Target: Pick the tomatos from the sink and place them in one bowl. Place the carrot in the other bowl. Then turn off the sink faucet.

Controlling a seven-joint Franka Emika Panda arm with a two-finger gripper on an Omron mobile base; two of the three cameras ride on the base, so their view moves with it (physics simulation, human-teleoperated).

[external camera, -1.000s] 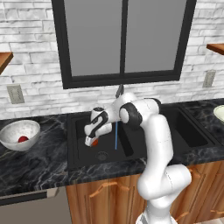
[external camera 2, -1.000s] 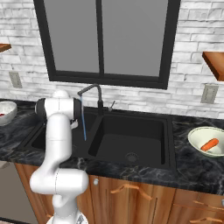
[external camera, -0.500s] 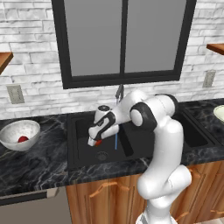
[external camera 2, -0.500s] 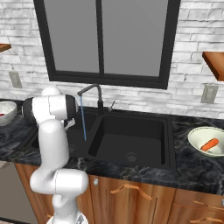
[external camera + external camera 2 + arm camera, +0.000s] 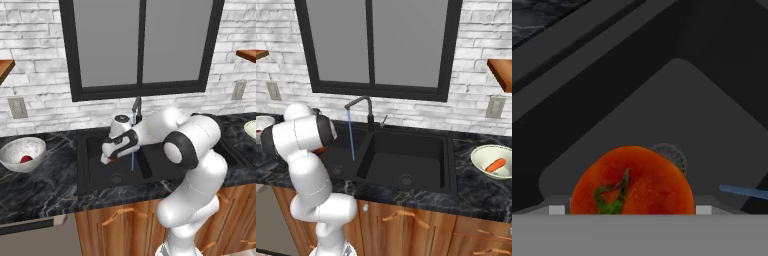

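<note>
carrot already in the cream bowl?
Yes, the carrot lies inside the cream bowl on the counter right of the sink.

Count of things, sink area

Tomatoes: two, one in the mottled bowl, one over the sink. Bowls: two, mottled grey-white and pale cream. Carrots: one, in the cream bowl. Faucets: one. Sink basins: two. Drains seen: two.
</note>
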